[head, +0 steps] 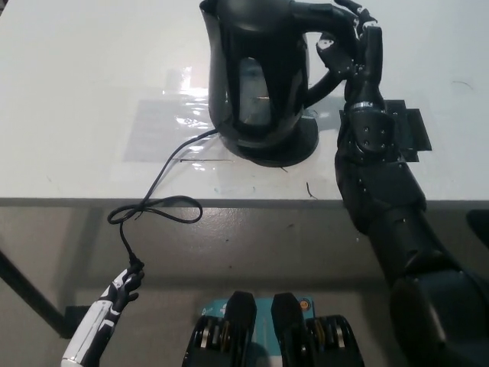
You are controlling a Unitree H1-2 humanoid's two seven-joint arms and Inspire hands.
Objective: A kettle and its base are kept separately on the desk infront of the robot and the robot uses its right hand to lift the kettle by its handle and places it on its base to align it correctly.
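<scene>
One black kettle (256, 73), one round black base (299, 145) and one black power cord (164, 183) sit on the white desk (76, 84). The kettle is at the near middle of the desk, its lower end over the base and offset toward the left, so the base's right rim shows beside it; whether it touches the base cannot be told. Its long axis runs roughly upright, with a lean to the left, the spout (206, 8) pointing left and the handle (325, 34) pointing right. The black right hand (353, 46) is closed around the handle, holding the kettle. The cord runs from the base leftward and over the desk's near edge in a loop. The white left hand (122, 289) hangs low at the lower left below the desk edge, and its opening cannot be told
</scene>
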